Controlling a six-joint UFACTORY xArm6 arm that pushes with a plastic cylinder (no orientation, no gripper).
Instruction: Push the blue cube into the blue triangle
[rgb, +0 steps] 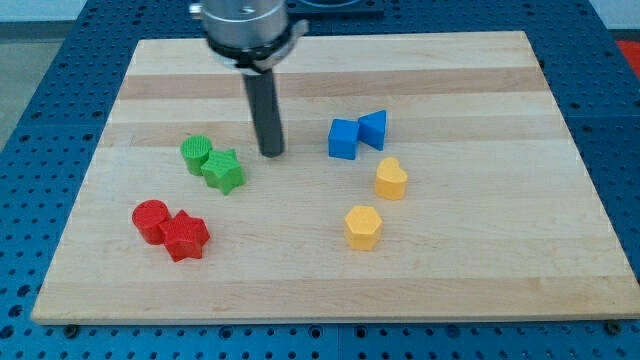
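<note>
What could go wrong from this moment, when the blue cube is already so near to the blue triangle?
1. The blue cube appears to touch the blue triangle already; a further push may shove both toward the view's right, or knock them apart.
2. My tip stands at the view's left of the cube, close to the green star and green cylinder; a stray sweep may disturb them.
3. A push angled toward the view's bottom might drive the cube into the yellow heart.

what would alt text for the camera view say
My tip rests on a wooden board, to the view's left of a blue cube touching a blue triangle. Green, red and yellow block pairs lie nearer the view's bottom.
</note>
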